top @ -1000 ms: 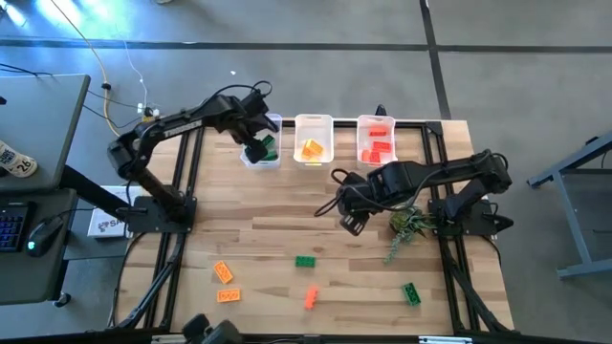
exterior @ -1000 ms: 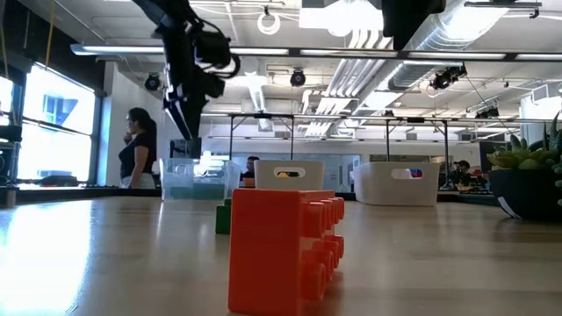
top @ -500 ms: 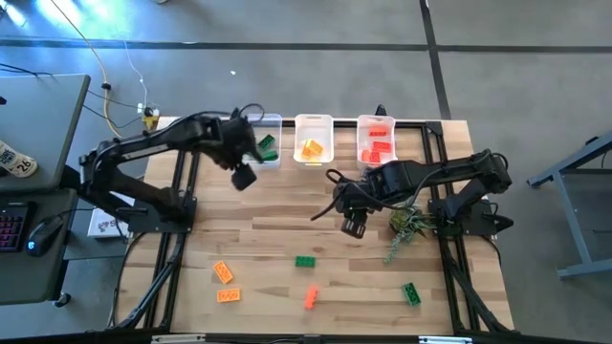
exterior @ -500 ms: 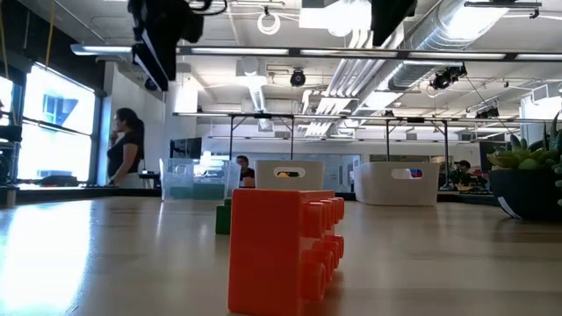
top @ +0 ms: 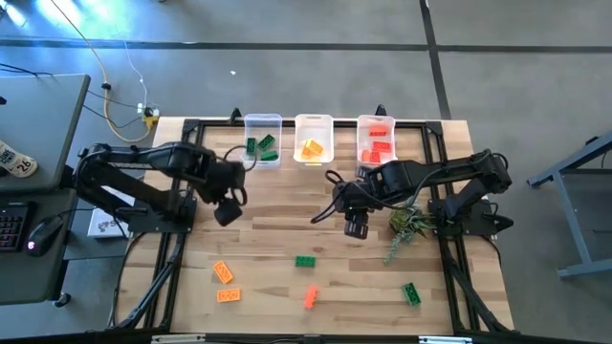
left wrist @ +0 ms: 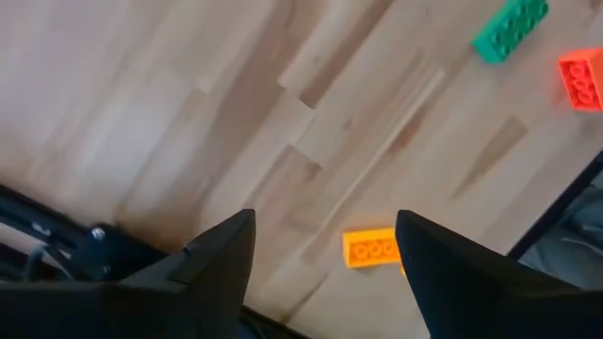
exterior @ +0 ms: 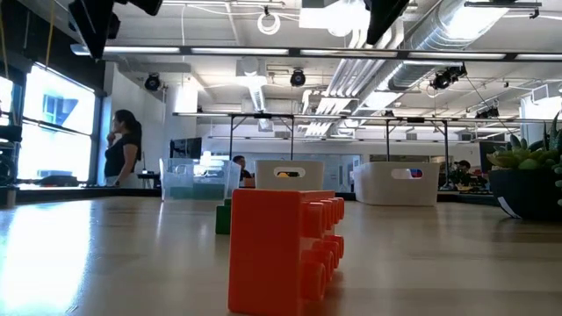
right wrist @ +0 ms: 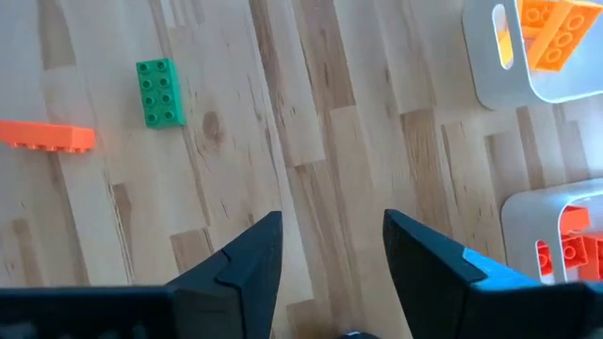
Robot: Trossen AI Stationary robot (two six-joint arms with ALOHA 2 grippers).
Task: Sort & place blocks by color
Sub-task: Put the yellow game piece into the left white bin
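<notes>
Left gripper [top: 228, 212] open and empty above bare wood, right gripper [top: 356, 227] part-open, empty; five small studded plastic blocks [top: 305, 261] lie loose near the table's front edge, where a careless descent could knock the red-orange block [top: 311, 298] off.

Both jointed arms were matte black, with thin black cables looping along their links. Each ended in two tapered dark fingers [left wrist: 221, 259].
</notes>
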